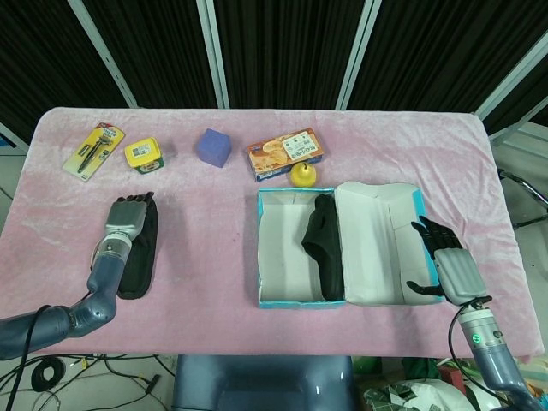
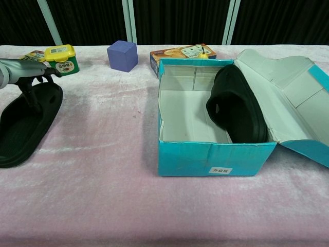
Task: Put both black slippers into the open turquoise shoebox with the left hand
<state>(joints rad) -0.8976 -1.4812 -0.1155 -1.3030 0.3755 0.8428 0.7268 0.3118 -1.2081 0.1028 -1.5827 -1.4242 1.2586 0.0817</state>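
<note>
Head view, items as I read them from my station. Left robot hand (image 1: 128, 219): set over the toe end of the loose black slipper (image 1: 137, 261), fingers pointing toward the far edge; in the chest view it (image 2: 23, 72) hovers above that slipper (image 2: 23, 121) with a thumb reaching down onto it, but I cannot tell whether it grips yet. This slipper lies flat near the counter's (image 1: 214, 214) left front corner, well apart from the box. Turquoise shoebox (image 1: 301, 301): open, right of centre toward the front edge, its lid (image 1: 377, 244) folded out to the right. Second black slipper (image 1: 324, 244): inside the box, leaning on its side against the right wall. Right robot hand (image 1: 445, 265): fingers spread, holding nothing, just beside the lid's outer edge near the right front corner. Along the far edge, left to right: packaged tool (image 1: 94, 150), yellow-lidded jar (image 1: 143, 155), purple cube (image 1: 213, 146), snack box (image 1: 284, 153), with a yellow fruit (image 1: 301, 175) between snack box and shoebox.
</note>
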